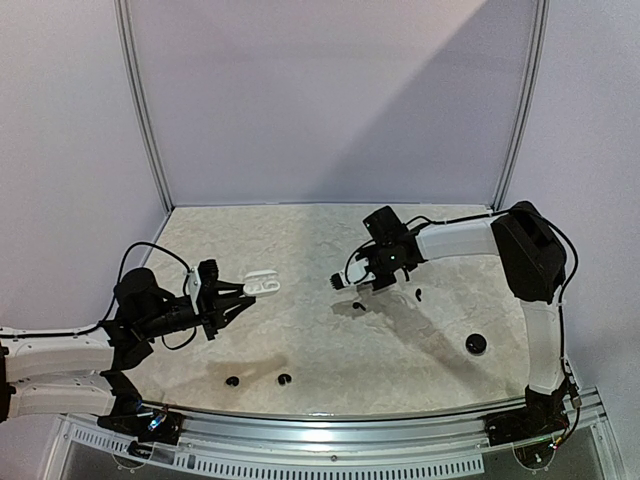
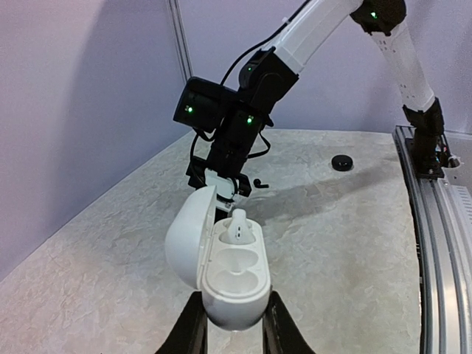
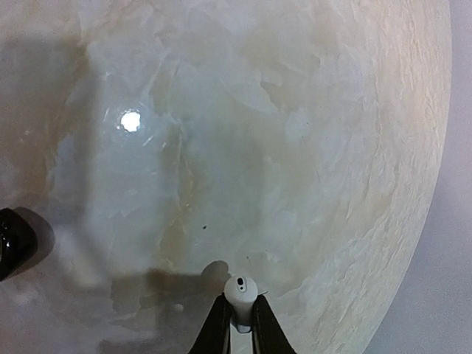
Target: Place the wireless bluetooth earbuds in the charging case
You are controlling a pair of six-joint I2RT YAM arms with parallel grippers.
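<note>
Right gripper: clamped on a white earbud. Its rounded head pokes out just past the fingertips, with only bare table beneath.
Left gripper: clenched on the base of the open charging case, held off the table. The lid is swung to one side and the sockets face up.
Case contents: a seated earbud fills the socket farther from the left fingertips. The empty socket is the one nearer them.
Case from the right gripper: well off to the left and much higher than its fingertips.
Step in hand, as I judge it: bring the held bud over the empty socket.
Doing it well: hold the left arm quiet and let the right do all the travelling. Come in from above, past the lid's open side, and keep off the seated bud. You cannot tell from here which way the stem points, so check it before lowering.
Release: only once the bud has sunk into the socket.
Risk: a slim pinch on a smooth bud, so a nudge against the rim may twist it.
</note>
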